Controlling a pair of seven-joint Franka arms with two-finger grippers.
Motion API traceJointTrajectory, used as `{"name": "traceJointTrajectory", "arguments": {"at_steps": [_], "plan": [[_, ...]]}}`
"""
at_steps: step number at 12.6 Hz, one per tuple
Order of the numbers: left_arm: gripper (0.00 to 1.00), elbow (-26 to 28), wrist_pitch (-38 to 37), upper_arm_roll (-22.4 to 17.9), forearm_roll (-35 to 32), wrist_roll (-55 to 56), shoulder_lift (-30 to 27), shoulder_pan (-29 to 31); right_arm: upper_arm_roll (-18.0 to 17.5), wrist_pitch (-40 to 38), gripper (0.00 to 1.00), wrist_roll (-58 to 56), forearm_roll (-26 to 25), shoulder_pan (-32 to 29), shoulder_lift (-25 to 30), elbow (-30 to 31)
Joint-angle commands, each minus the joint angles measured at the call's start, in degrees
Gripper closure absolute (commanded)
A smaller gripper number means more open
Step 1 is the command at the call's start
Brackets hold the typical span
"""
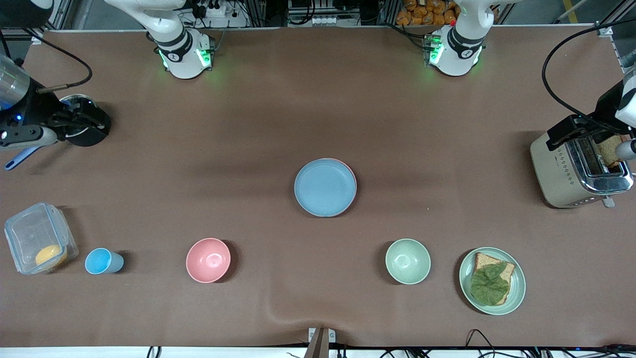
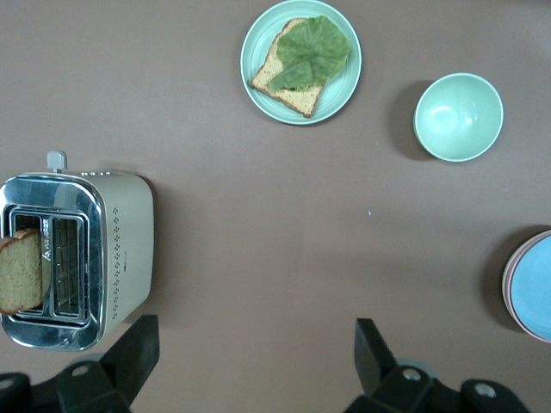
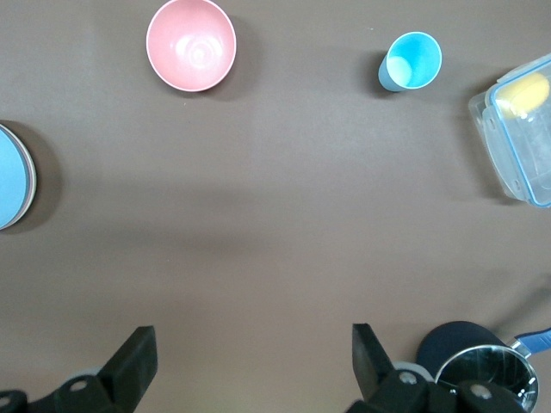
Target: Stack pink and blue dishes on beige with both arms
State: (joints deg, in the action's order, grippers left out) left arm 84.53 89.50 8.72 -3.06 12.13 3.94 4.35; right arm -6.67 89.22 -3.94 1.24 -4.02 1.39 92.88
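The light blue plate [image 1: 325, 188] lies on top of a stack at the middle of the table. A thin pink plate rim [image 1: 352, 172] peeks out under it on the side toward the left arm's end. The stack's edge also shows in the left wrist view [image 2: 527, 286] and the right wrist view [image 3: 10, 176]. The beige plate is hidden; I cannot tell whether it lies underneath. My left gripper [image 2: 256, 361] hangs open and empty beside the toaster. My right gripper [image 3: 254, 361] hangs open and empty beside a dark pot. Both arms are at their own ends of the table.
A toaster [image 1: 571, 174] holding a slice of bread stands at the left arm's end. Along the camera-side edge stand a green plate with toast and a leaf [image 1: 492, 281], a green bowl [image 1: 408, 261], a pink bowl [image 1: 208, 260], a blue cup [image 1: 102, 261] and a clear box [image 1: 37, 237]. The dark pot [image 3: 482, 370] sits at the right arm's end.
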Motion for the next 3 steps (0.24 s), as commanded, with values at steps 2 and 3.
{"name": "traceJointTrajectory", "arguments": {"at_steps": [2, 3], "plan": [[0.00, -0.4, -3.7, 0.0, 1.4, -2.9, -0.9, 0.0, 0.3, -1.1, 0.00, 1.0, -1.2, -0.1, 2.1, 1.3], [0.00, -1.1, -4.8, 0.1, 1.4, -3.1, -0.8, 0.0, 0.5, -1.3, 0.00, 0.7, -1.2, -0.2, 2.1, 1.2]]}}
